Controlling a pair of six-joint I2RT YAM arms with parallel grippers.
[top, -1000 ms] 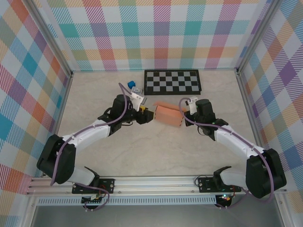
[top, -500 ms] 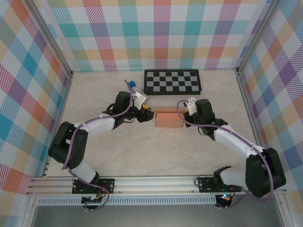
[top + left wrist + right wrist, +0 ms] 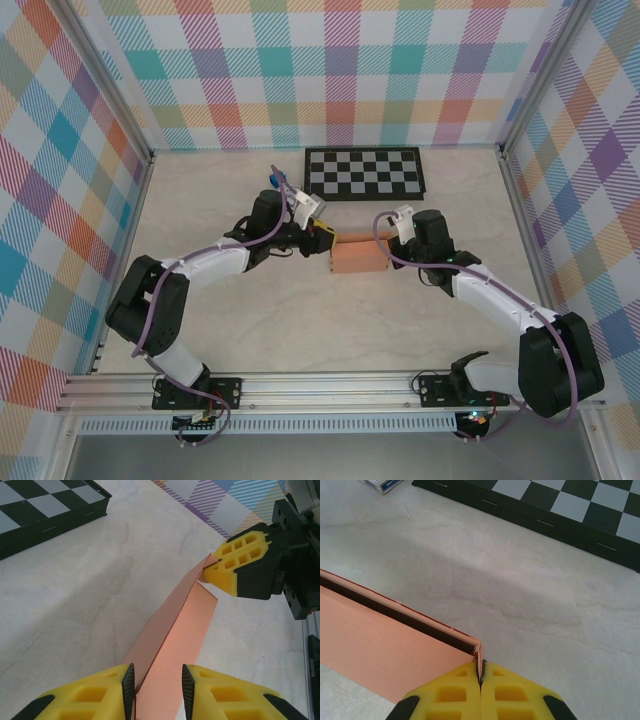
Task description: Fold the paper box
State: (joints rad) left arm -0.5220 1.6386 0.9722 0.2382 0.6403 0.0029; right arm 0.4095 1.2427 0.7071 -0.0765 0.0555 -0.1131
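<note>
**Trainee:** Where is the paper box [image 3: 358, 258], and what does it look like?

**Operator:** From above I see it held up over the middle of the table [image 3: 300, 330], with its long side running left to right. It is just in front of the checkerboard [image 3: 364, 172] but apart from it. It is plain salmon-orange thin cardboard, unmarked: a small low rectangle with a narrow strip along its far edge. In the right wrist view I see one long flat wall, and along its top a dark slit between two close layers of card. In the left wrist view it reads as a long smooth panel with one sharp crease running away from me.

**Trainee:** And the two grippers?

**Operator:** The left gripper [image 3: 322, 243] is at the box's left end. Its yellow jaws stand a little apart with the end of the card between them; I cannot tell whether they press on it. The right gripper [image 3: 386, 243] is at the right end. Its jaws are pressed together on the thin corner edge of the box, which shows as a sliver in the seam between them. The box spans the gap between the two grippers.
</note>
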